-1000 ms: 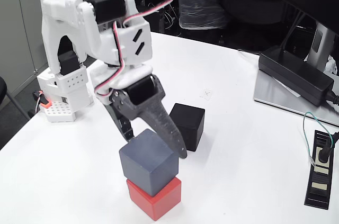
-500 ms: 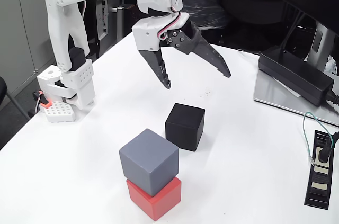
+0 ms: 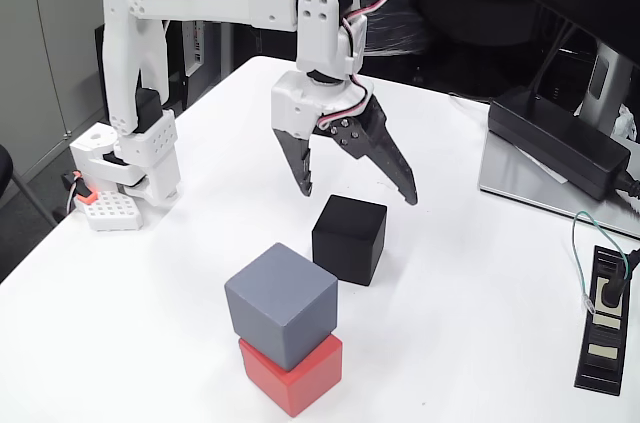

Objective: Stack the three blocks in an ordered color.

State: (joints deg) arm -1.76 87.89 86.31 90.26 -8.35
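I see my gripper (image 3: 358,193) hanging jaws apart above the black block (image 3: 349,239), grey block (image 3: 281,303) atop the red block (image 3: 293,373).

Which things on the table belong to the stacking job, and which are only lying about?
Belong to the job:
- blue-grey block, resting on the red block
- black block, alone on the table
- gripper, open above the black block

Lying about:
- power adapter
- black power strip

Bright, even room light on the white table (image 3: 470,273), faint soft shadows, sharp focus, dim background.
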